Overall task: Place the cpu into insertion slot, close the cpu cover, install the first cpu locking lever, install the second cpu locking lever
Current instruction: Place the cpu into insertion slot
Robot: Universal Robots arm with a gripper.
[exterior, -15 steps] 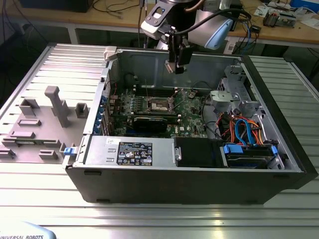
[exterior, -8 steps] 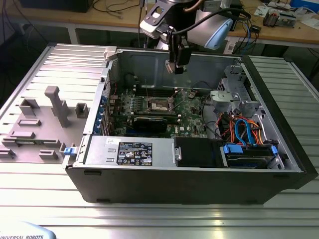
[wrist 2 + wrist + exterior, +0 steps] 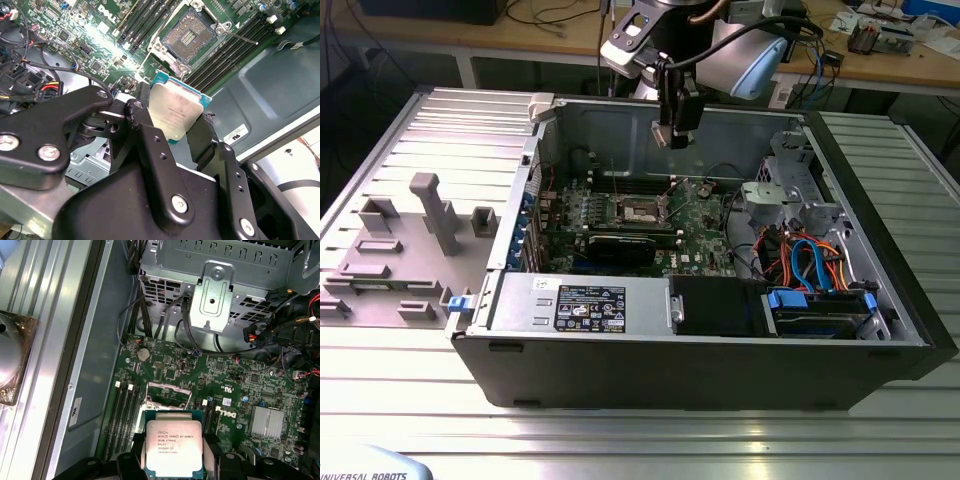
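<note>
My gripper (image 3: 673,128) hangs above the open computer case, over the back part of the green motherboard (image 3: 705,235). It is shut on the cpu (image 3: 175,112), a flat square chip with a silvery top and a blue-green rim, pinched by its edges between the black fingers (image 3: 145,130). In the first wrist view the cpu (image 3: 173,445) hides part of the insertion slot (image 3: 167,392). The insertion slot (image 3: 192,34) lies open below with its contacts bare. The cpu cover's silvery frame (image 3: 171,56) sits at the slot's edge. A thin locking lever (image 3: 240,36) sticks out beside it.
A black card (image 3: 620,245) lies across the board near the slot (image 3: 638,210). A metal drive cage (image 3: 215,295), bundled cables (image 3: 810,260) and the power supply (image 3: 580,303) fill the case. Grey fixture blocks (image 3: 435,215) stand on the table at the exterior view's left.
</note>
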